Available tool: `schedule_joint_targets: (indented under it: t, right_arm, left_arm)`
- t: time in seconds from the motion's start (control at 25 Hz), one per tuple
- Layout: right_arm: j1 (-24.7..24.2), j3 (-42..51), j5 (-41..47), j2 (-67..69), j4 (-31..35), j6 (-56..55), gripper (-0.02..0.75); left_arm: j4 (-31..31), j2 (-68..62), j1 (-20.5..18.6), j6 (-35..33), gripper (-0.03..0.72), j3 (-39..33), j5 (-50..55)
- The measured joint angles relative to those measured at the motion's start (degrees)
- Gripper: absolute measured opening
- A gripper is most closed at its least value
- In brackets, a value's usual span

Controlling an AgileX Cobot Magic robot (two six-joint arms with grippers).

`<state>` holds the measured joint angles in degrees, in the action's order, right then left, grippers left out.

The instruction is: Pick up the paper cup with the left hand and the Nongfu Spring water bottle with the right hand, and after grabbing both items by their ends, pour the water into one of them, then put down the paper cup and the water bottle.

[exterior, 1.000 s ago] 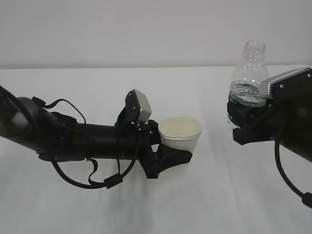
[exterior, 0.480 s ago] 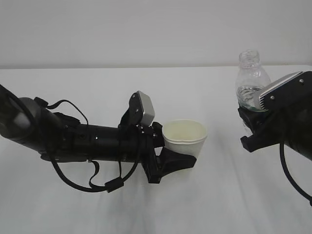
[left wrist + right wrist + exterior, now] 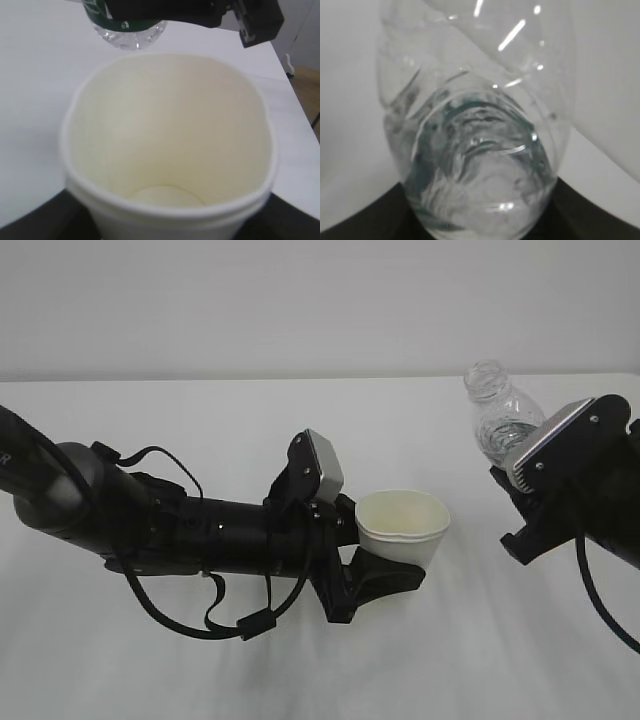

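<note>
My left gripper (image 3: 385, 565) is shut on the cream-white paper cup (image 3: 403, 525), holding it upright above the table. Seen from the left wrist, the cup (image 3: 170, 145) fills the frame and its inside looks dry. My right gripper (image 3: 535, 510) is shut on the lower part of the clear Nongfu Spring water bottle (image 3: 497, 420), which tilts with its capless neck leaning left toward the cup. Water (image 3: 480, 175) lies in the bottle's lower part in the right wrist view. The bottle's green-banded bottom (image 3: 127, 27) shows above the cup's far rim.
The white table (image 3: 300, 420) spreads around both arms, with a pale wall behind it. The table's right edge and a strip of floor (image 3: 305, 90) show in the left wrist view.
The left arm has carried the cup to the right and slightly down. The right gripper has tipped the bottle from upright to leaning left, its neck now lower and nearer the cup.
</note>
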<state>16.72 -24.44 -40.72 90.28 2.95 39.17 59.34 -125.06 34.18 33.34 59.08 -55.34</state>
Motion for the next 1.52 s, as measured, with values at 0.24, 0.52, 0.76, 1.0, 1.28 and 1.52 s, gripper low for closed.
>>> schedule_joint_targets:
  t: [0.24,0.52,0.76,1.0,1.28,1.52]
  right_arm:
    - [0.0,0.0,0.0,0.0,0.2,4.9,0.393]
    - [0.0,0.0,0.0,0.0,1.4,9.7,0.393]
    - [0.0,0.0,-2.4,0.0,5.1,16.6,0.393]
    - [0.0,0.0,-5.1,0.0,8.0,19.9,0.393]
    - [0.0,0.0,-4.5,0.0,8.2,25.3,0.393]
    - [0.0,0.0,-3.8,0.0,8.2,27.7,0.393]
  left_arm:
    - [-0.4,0.0,0.0,0.0,0.463,0.0,2.2]
    - [-5.3,-2.7,0.0,-2.6,0.459,0.1,-2.6]
    - [-7.1,-3.4,0.0,-4.8,0.456,0.4,-6.0]
    - [-7.1,-3.4,0.0,-5.1,0.456,1.0,-6.4]
    - [-6.4,-3.4,0.1,-5.1,0.456,1.0,-6.4]
    - [-5.9,-3.4,1.4,-5.1,0.456,1.2,-4.8]
